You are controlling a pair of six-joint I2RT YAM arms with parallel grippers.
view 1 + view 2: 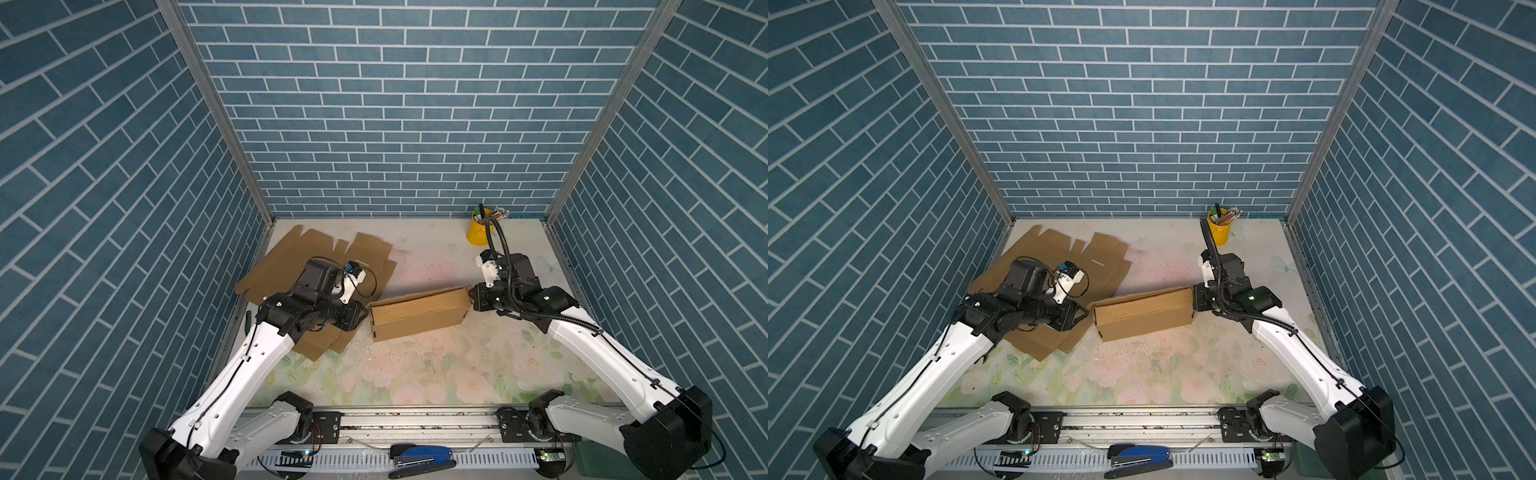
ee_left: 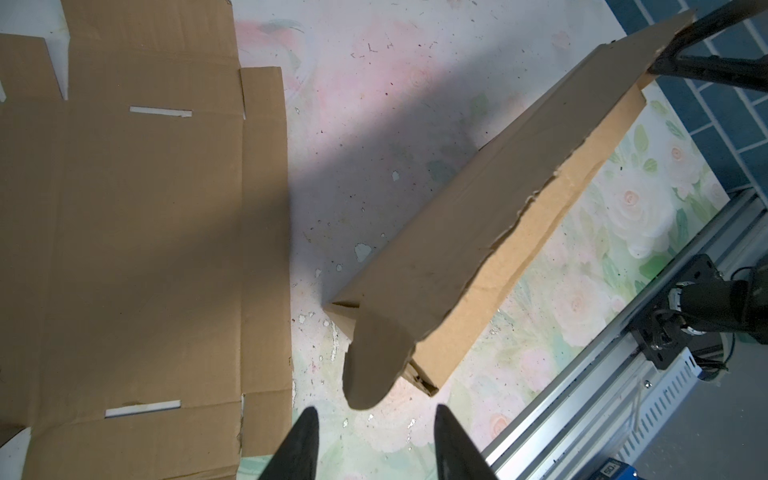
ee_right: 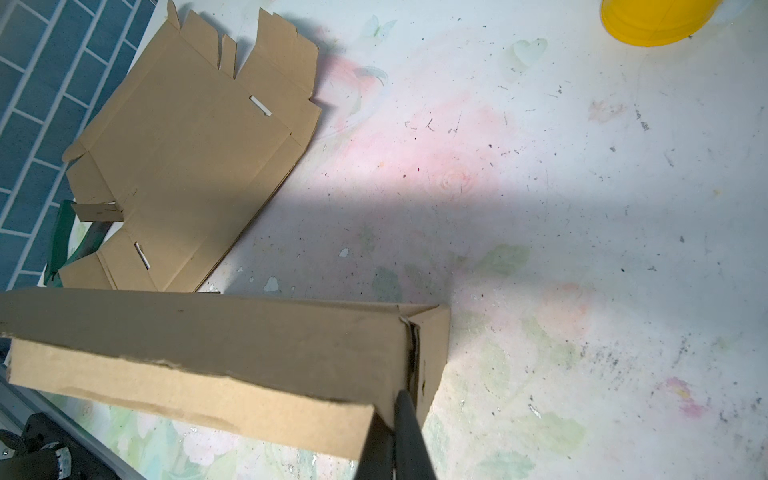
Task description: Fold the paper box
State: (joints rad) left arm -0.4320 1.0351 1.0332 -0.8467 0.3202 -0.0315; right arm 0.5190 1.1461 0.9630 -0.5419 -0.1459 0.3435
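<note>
yellow cup [image 1: 476, 235]: pencils [image 1: 500, 213] | paper box [image 1: 419, 316]: closed, inside hidden

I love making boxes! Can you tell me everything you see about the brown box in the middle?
The brown box is a long, low cardboard carton, folded into shape, lying on the flowery table. Its top lid has a ragged torn edge, and a rounded flap sticks out at its left end. The right gripper pinches its right end; the left gripper hovers open just short of the flap.
</note>
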